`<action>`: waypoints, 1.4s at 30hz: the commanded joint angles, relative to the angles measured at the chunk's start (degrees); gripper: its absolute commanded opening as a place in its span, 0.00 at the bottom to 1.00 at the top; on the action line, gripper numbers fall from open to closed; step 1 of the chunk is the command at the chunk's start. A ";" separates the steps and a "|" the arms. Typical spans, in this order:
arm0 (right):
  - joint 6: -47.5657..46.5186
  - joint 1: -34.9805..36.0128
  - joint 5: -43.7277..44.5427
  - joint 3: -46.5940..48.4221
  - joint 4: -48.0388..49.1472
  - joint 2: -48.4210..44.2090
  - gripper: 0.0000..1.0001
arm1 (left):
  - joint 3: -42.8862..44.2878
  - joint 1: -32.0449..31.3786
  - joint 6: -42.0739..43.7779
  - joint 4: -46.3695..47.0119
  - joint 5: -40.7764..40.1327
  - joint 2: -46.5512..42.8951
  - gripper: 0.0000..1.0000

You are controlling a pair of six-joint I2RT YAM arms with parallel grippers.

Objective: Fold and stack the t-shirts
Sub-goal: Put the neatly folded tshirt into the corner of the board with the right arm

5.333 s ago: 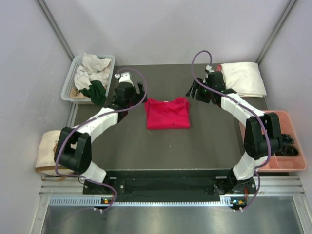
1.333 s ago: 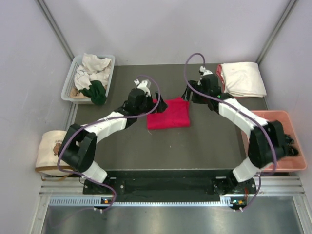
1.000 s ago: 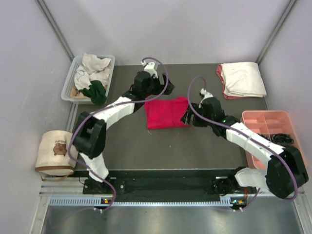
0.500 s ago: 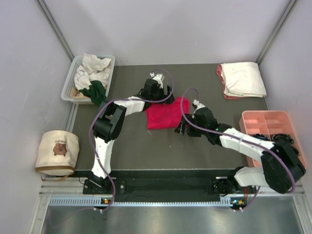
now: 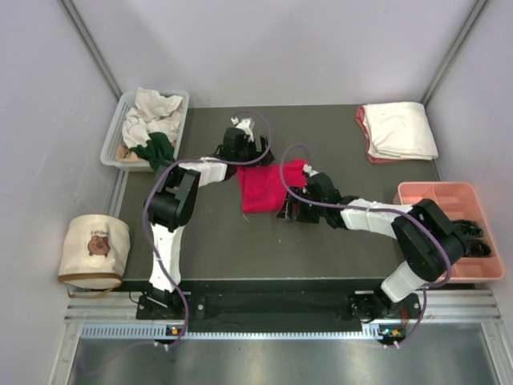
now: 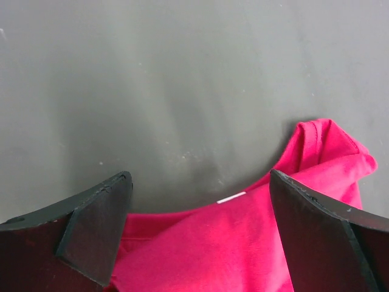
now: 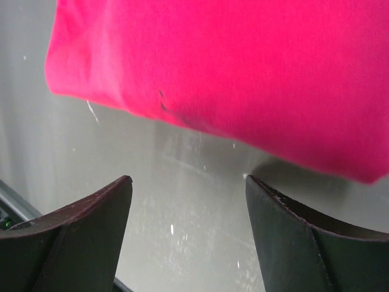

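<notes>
The red shirt point(image 5: 260, 188) lies folded in the middle of the dark surface point(image 5: 337, 241). Its long axis runs from left to right. The neck end points to the far side, and a looser flap sticks out at its far right corner. In the left wrist view the neckline curves between the fingers, with the white label point(image 6: 231, 198) just inside it and a bunched fold of the red shirt point(image 6: 243, 243) off to the right.

The left hand point(image 5: 240, 152) sits at that far neck edge. From its own camera the left hand point(image 6: 199, 179) is spread wide and grips nothing, though the cloth lies right by the fingertips.

The right hand point(image 5: 290, 210) is low at the shirt's near right corner. In its own view the right hand point(image 7: 187, 180) is also wide open. There is bare surface between its fingers, and the hem of the red shirt point(image 7: 243, 67) lies just beyond them.

Further out, a folded cream shirt point(image 5: 398, 130) rests in the far right corner with a salmon edge showing under it. A bin point(image 5: 112, 132) at the far left holds crumpled shirts point(image 5: 152, 124) in white, green and tan.
</notes>
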 commanded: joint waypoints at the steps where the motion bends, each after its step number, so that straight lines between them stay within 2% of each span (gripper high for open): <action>1: -1.08 0.84 1.97 4.20 1.40 2.39 0.75 | -2.04 0.46 0.11 1.01 0.25 0.18 0.99; 11: -2.84 0.84 8.47 9.39 -2.64 8.90 0.76 | -11.88 0.55 -3.06 1.44 -0.28 -2.89 0.99; 15: -3.10 0.05 10.06 11.76 -3.62 10.74 0.76 | -19.08 0.55 -4.72 2.76 -0.98 -5.44 0.99; 23: -3.01 -2.50 12.87 16.24 -8.36 14.95 0.77 | -30.52 0.55 -8.85 2.85 -4.58 -13.26 0.99; 33: -6.87 -7.60 12.08 29.25 -12.84 22.69 0.77 | -43.26 -0.94 -12.81 -0.05 -7.66 -26.35 0.99; 40: -13.56 -10.41 10.77 40.93 -17.14 29.72 0.77 | -47.13 -7.34 -15.27 -5.14 -11.08 -35.58 0.99; 42: -14.43 -11.02 10.85 41.74 -18.20 28.86 0.77 | -48.01 -9.46 -16.15 -6.89 -14.16 -37.95 0.99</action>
